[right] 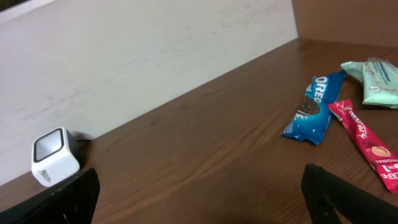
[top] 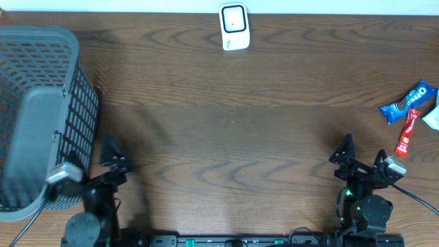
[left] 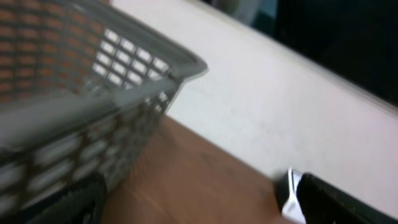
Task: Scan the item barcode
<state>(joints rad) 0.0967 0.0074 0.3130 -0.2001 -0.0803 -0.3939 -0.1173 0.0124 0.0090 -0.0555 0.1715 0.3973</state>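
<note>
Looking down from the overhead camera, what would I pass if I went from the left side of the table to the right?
grey basket → left gripper → white scanner → right gripper → blue Oreo pack

The grey basket [top: 41,41] runs off the overhead view's left edge, and from the left wrist its mesh is a blur. The pale green packet [top: 433,118] is clipped at that view's right edge.
</note>
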